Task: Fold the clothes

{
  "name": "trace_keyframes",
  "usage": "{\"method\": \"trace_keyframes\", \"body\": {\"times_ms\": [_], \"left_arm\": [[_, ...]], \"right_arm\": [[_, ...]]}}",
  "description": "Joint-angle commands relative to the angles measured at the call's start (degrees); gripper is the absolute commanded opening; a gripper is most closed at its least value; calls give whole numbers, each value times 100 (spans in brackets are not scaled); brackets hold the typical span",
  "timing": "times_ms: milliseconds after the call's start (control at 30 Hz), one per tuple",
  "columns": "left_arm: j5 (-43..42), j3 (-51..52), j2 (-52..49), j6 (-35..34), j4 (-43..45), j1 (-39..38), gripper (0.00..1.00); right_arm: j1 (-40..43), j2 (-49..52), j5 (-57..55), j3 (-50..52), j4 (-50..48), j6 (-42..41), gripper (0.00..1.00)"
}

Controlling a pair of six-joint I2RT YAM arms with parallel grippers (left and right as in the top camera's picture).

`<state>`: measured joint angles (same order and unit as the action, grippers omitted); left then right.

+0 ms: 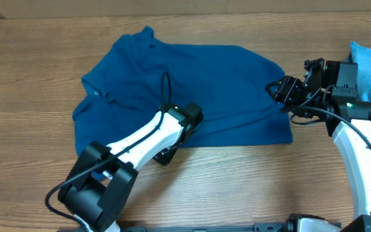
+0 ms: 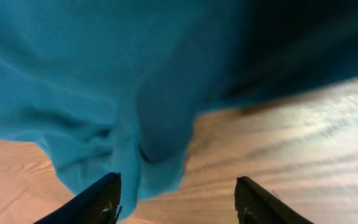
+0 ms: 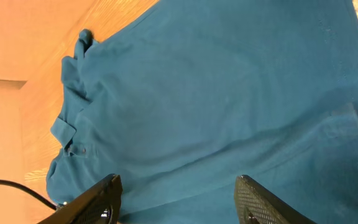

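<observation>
Two grippers are at the edges of one big plain deep-blue knit shirt (image 1: 198,90). It's spread mostly flat on the brown wood-grain table (image 1: 250,187), with the collar end toward the left and a bit rumpled there.

The left gripper (image 1: 167,154), carried on a white arm (image 1: 143,135), is set right at the shirt's near hem. In the left wrist view its black fingers (image 2: 101,199) are held apart with nothing pinched. A bunched fold of blue fabric hangs just beside one finger, and bare wood can be seen between the two.

The right gripper (image 1: 274,89) is placed at the shirt's right edge. In the right wrist view its jaws are spread too, nothing clamped, and the buttoned collar placket (image 3: 73,140) can be made out at the far end of the fabric.

A crumpled light-blue garment (image 1: 369,61) is piled at the table's right end, behind the right arm.
</observation>
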<state>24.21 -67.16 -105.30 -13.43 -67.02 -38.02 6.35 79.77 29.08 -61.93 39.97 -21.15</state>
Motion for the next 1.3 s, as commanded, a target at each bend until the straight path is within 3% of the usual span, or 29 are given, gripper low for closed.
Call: {"method": "trace_keyframes", "body": {"times_ms": [0, 1000, 1167, 1267], "left_arm": [[439, 31, -109, -271, 151, 11, 59], [796, 262, -109, -201, 487, 42, 16], [887, 251, -103, -201, 382, 136, 5], [990, 203, -85, -205, 306, 256, 4]], "right_arm": [[15, -52, -101, -116, 7, 42, 62], [17, -52, -122, -116, 157, 44, 62], [15, -52, -125, -116, 184, 46, 62], [17, -52, -127, -116, 184, 48, 62]]}}
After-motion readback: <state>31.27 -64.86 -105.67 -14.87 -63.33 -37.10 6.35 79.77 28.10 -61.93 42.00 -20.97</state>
